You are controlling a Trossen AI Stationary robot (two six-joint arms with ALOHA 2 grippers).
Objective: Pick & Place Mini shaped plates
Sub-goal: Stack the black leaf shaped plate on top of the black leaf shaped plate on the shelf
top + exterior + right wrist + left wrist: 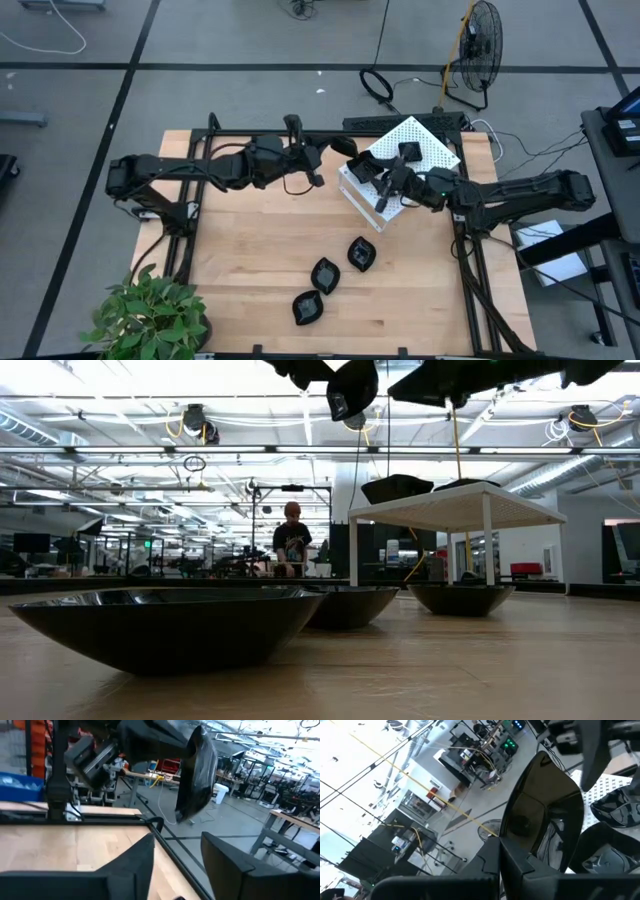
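A light wooden table point(260, 250) stands on a grey floor in an open workshop, with a fan point(482, 50) and cables on the floor beyond its far edge and a potted plant point(150, 315) at its near left corner. In the low view a person point(291, 538) is visible far back in the room. The white perforated box point(425, 140) sits at the far right part of the table, raised on legs in the low view, with dark plates point(398, 488) resting on its top. Three black mini plates lie on the bare wood nearer the front: one point(361, 253) closest to the box, one point(325, 274) in the middle, one point(307, 308) nearest the front edge, spaced apart in a diagonal row. The left gripper point(322, 158) is raised over the far centre of the table, just left of the box, its fingers pressed onto the rim of a black plate point(542, 807) held on edge in the air; the same plate point(197, 775) appears tilted upright in the right wrist view. The right gripper point(385, 185) is over the near edge of the box, its fingers point(132, 862) spread apart with nothing between them.
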